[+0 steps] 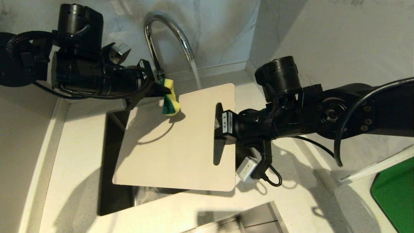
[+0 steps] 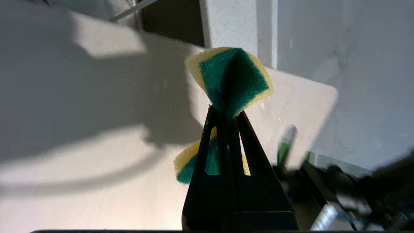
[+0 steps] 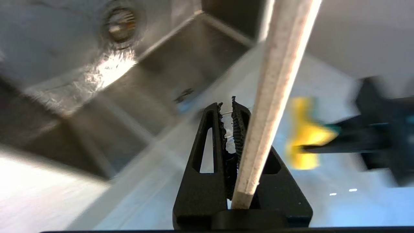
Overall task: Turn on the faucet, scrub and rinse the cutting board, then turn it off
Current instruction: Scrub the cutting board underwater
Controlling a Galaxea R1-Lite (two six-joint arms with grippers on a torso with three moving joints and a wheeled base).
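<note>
The chrome faucet (image 1: 161, 22) stands at the back, and water (image 1: 195, 74) runs from its spout down behind the far edge of the cutting board (image 1: 181, 142). This cream cutting board (image 3: 281, 64) hangs roughly level over the sink. My right gripper (image 1: 220, 127) is shut on it at the slot handle, and its edge runs between the right gripper (image 3: 227, 105) fingers. My left gripper (image 1: 163, 92) is shut on a yellow and green sponge (image 1: 171, 102) that is just above the board's far left part. In the left wrist view the sponge (image 2: 234, 79) bulges past the left gripper (image 2: 224, 111) over the board (image 2: 97, 145).
The steel sink (image 3: 81, 81) with its drain (image 3: 121, 21) lies under the board. Pale counter surrounds the sink (image 1: 111, 161), with marble walls behind. A bright green board (image 1: 394, 191) lies at the right edge. A metal rim (image 1: 258, 216) shows at the front.
</note>
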